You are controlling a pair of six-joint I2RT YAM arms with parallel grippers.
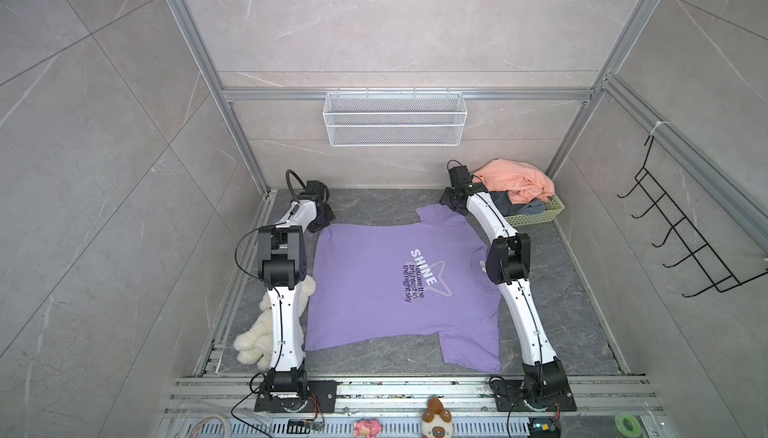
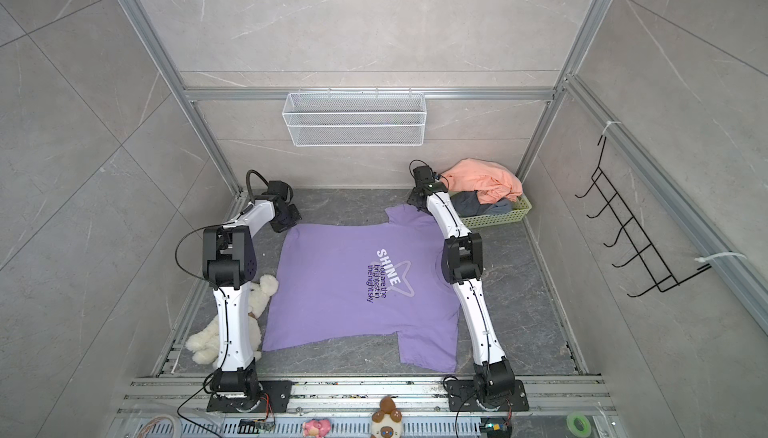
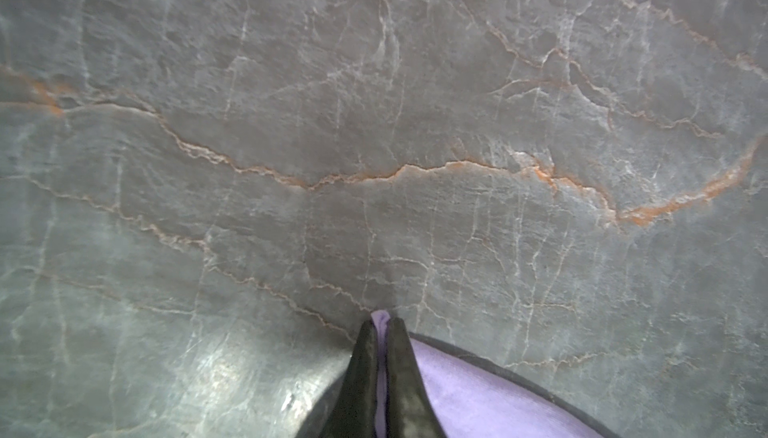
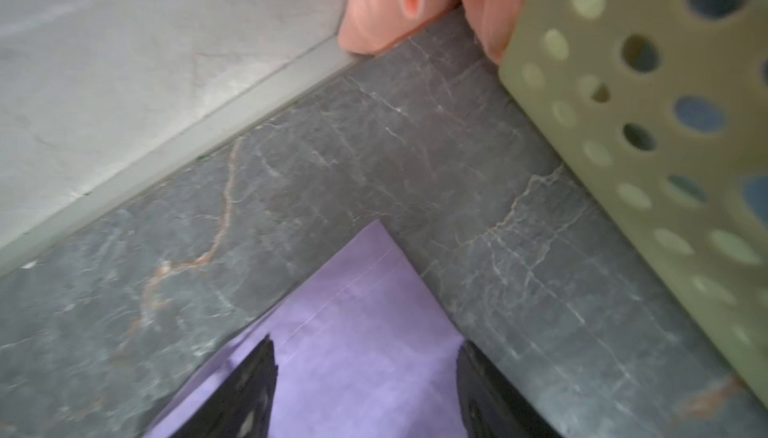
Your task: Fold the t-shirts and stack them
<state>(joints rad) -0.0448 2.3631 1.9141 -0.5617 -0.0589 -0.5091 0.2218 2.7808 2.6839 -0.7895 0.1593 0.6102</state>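
The lilac-purple t-shirt (image 1: pixel 374 290) (image 2: pixel 345 286) lies spread flat on the dark stone floor, "SHINE" print up. At the shirt's far left corner, my left gripper (image 1: pixel 322 218) (image 3: pixel 381 324) is shut on a pinch of purple t-shirt (image 3: pixel 478 394) cloth. My right gripper (image 1: pixel 455 203) (image 4: pixel 365 342) stands open over the far sleeve of the purple t-shirt (image 4: pixel 353 311), one finger on each side. A salmon-orange t-shirt (image 1: pixel 515 182) (image 4: pixel 382 0) and a slate-grey t-shirt (image 1: pixel 519 207) are bunched in the green basket (image 1: pixel 540 218) (image 4: pixel 644 124).
A cream plush dog (image 1: pixel 257 332) lies under the left arm at the floor's left edge. A white wire basket (image 1: pixel 392 118) hangs on the back wall and a black hook rack (image 1: pixel 685 240) on the right wall. Small toys (image 1: pixel 436 419) sit on the front rail.
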